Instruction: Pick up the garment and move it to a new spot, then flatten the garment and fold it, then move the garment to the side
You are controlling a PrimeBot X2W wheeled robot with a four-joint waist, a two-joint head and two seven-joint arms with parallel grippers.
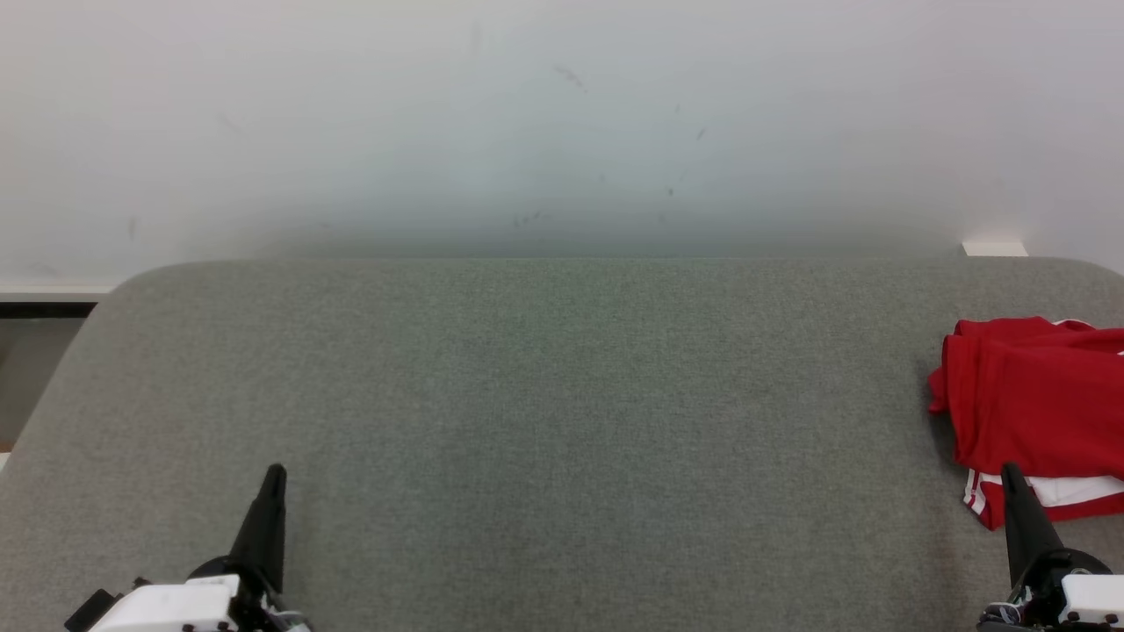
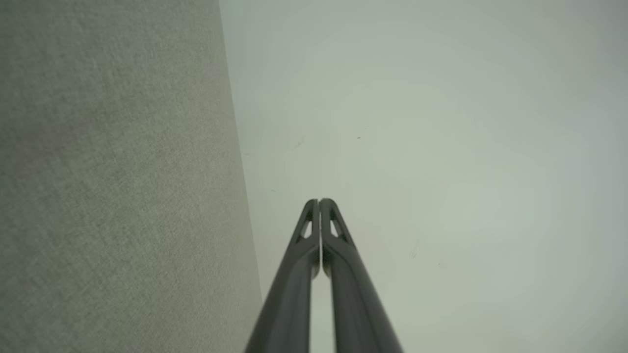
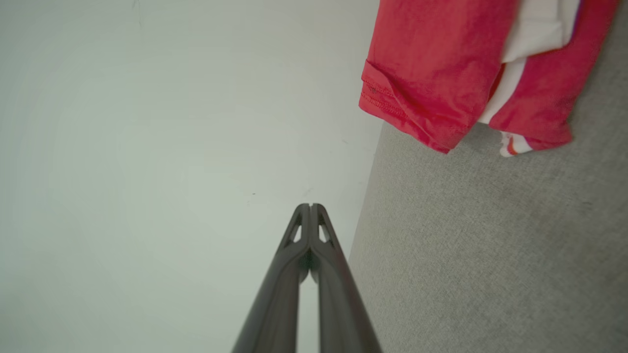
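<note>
A red garment with white trim (image 1: 1032,408) lies folded in a bundle at the right edge of the grey felt table (image 1: 544,421); in the right wrist view the garment (image 3: 441,63) sits at the top right. My right gripper (image 1: 1010,474) is shut and empty at the lower right, its tip just in front of the garment's near edge. In its own view the right gripper (image 3: 310,206) has both fingers pressed together. Low on the left, my left gripper (image 1: 277,474) is shut on nothing, and its fingers (image 2: 319,201) meet at the tips.
A pale wall (image 1: 562,114) rises right behind the table's far edge. A small white block (image 1: 994,249) sits at the far right corner. Dark floor shows past the table's left edge (image 1: 44,342). Bare felt spans the middle and left of the table.
</note>
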